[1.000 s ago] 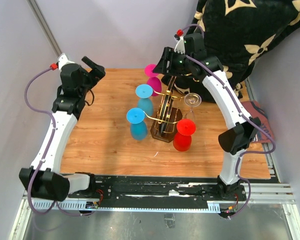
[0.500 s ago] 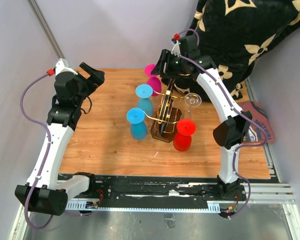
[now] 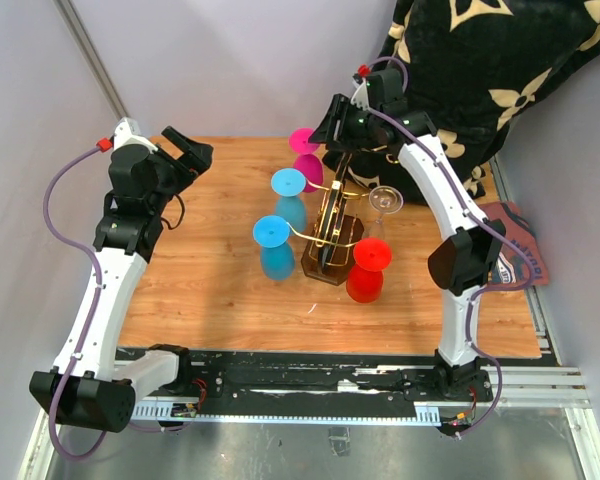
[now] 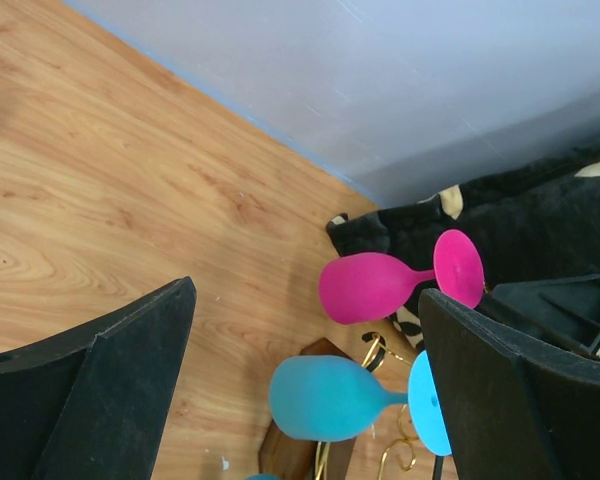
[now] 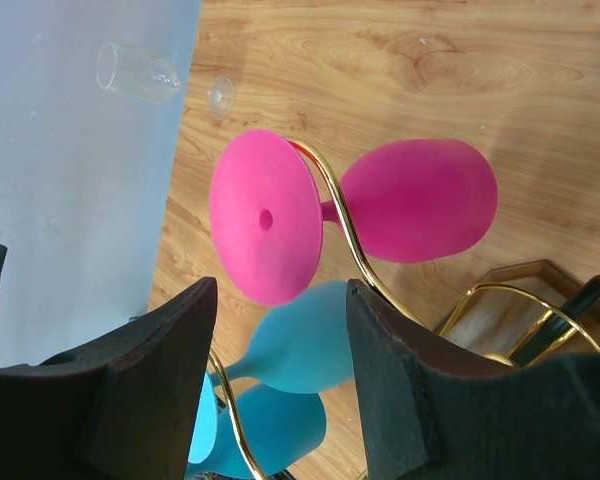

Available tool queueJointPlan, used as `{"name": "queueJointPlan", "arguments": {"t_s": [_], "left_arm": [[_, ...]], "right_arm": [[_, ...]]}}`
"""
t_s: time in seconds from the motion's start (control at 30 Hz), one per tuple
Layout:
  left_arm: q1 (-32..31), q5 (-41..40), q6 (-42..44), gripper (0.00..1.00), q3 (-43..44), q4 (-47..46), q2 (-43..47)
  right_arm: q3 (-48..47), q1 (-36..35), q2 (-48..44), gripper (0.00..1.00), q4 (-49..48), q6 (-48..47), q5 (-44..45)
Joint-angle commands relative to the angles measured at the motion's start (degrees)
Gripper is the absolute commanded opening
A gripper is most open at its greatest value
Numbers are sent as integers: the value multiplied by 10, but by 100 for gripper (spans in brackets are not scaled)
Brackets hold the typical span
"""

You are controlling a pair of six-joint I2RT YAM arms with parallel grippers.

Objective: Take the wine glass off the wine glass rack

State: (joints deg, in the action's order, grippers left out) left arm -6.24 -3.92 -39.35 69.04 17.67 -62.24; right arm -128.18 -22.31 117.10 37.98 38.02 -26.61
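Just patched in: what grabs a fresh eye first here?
The gold wire wine glass rack on its dark brown base stands dead centre, holding upside down two blue wine glasses, a red wine glass, a clear wine glass and a pink wine glass. The right end effector, jaws apart, faces the pink foot at the rack's far side; the left end effector hovers open far left.

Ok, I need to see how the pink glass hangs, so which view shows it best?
The right wrist view: the pink glass is large and close, a gold rack arm crossing its stem, foot and bowl plain. The left wrist view shows the glass whole but smaller, its perch unclear. The top view shows it tiny.
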Motion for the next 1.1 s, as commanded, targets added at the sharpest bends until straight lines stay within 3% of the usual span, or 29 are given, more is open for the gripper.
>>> {"name": "queueJointPlan", "arguments": {"t_s": [0.0,0.23,0.43,0.5,0.83,1.07], "left_arm": [[-3,15,-5,100,-3,-7,11],[-3,21,-7,100,-5,-8,7],[-3,19,-5,100,-1,-8,8],[-3,20,-6,100,0,-7,7],[-3,27,-11,100,-1,-6,5],[-3,29,-10,100,2,-2,4]], "right_arm": [[-14,8,26,54,-28,15,-16],[-39,10,56,47,-39,25,-40],[-14,15,42,16,-72,34,-51],[3,20,31,10,-84,41,-53],[54,49,-9,1,-156,98,-77],[55,58,9,1,-224,157,-94]]}}
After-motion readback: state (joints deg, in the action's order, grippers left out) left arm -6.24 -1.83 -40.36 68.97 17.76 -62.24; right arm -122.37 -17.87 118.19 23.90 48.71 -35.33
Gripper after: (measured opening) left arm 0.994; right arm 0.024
